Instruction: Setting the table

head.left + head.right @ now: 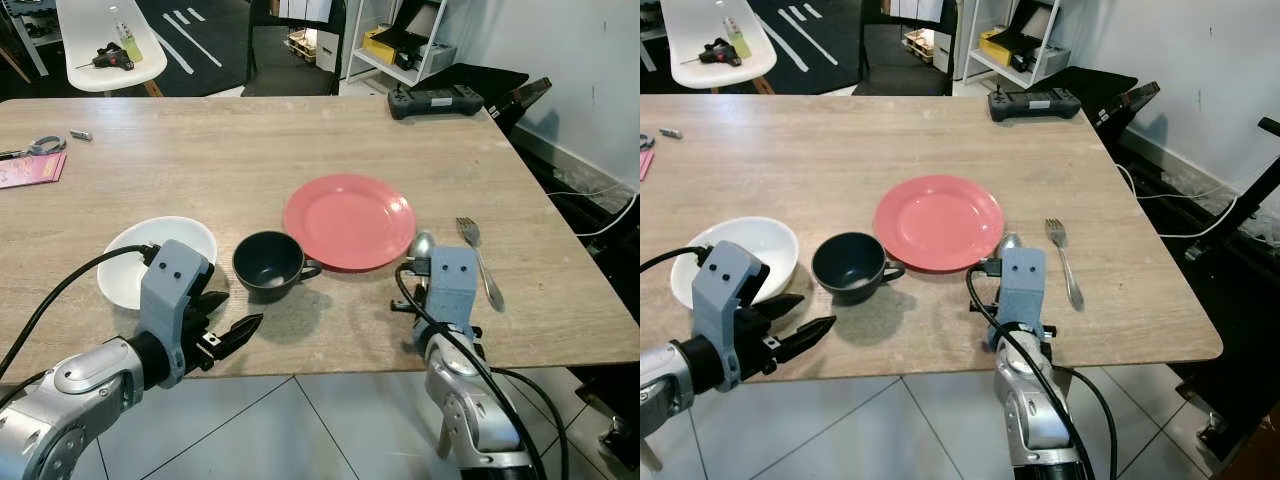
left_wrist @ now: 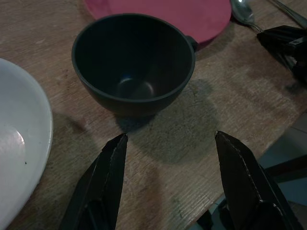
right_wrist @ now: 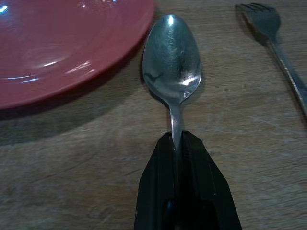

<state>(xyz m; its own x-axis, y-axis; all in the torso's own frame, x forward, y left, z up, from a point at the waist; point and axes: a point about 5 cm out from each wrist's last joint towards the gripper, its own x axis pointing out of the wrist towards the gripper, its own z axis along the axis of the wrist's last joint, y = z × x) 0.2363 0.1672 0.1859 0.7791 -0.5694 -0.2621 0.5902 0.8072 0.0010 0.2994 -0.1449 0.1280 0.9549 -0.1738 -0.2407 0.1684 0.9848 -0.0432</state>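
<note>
Pinching the spoon (image 3: 171, 60) by its handle, the right tool (image 3: 178, 143) rests beside the red plate (image 1: 348, 220). Left tool (image 2: 168, 158) hovers spread apart near the dark cup (image 2: 132, 62).

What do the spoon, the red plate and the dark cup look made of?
Spoon: polished metal, with mirror glints; the right pincer grips its handle.
Red plate: glossy, likely plastic or glazed ceramic.
Dark cup: matte, dull sheen, possibly plastic.

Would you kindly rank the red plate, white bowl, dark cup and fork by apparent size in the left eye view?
1. Red plate
2. White bowl, partly hidden by the left arm
3. Dark cup
4. Fork, long but thin
</note>
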